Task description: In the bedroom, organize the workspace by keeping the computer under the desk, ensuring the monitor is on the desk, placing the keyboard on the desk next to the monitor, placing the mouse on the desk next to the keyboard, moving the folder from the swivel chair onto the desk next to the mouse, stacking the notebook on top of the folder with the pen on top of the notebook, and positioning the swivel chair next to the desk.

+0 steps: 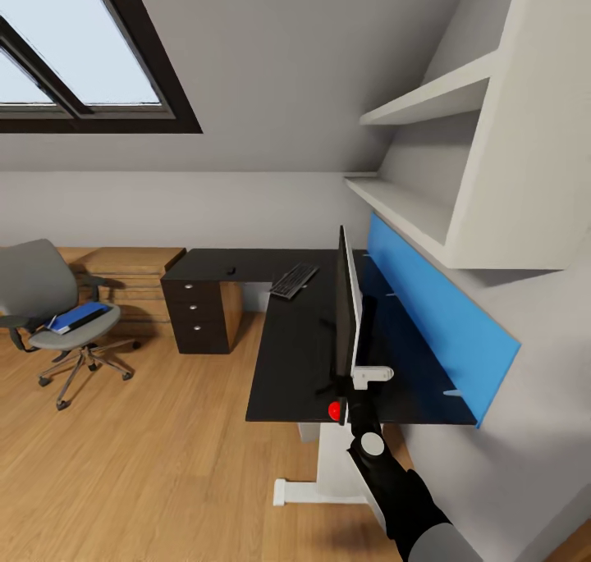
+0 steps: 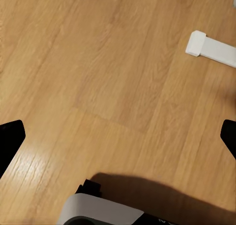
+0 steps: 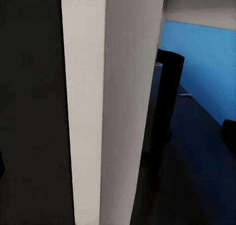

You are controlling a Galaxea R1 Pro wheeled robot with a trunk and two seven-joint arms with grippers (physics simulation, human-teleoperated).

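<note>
My right gripper (image 1: pixel 355 394) is wide open at the wide thin black-fronted, white-backed monitor's (image 1: pixel 345 316) edge; a careless swing could topple it off the glossy black desk (image 1: pixel 287 357).

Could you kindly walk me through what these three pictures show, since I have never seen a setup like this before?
These are simulator renders from a wheeled two-armed robot in a bedroom. The large picture comes from its head camera. It shows the black desk with the monitor seen edge-on and the keyboard further back. The right gripper reaches up to the monitor's near edge; it is open, not gripping. At the left stands the swivel chair with the blue folder on its seat. The left wrist camera looks down at the wooden floor and the desk's white foot. The right wrist camera sees the monitor from very close.
</note>
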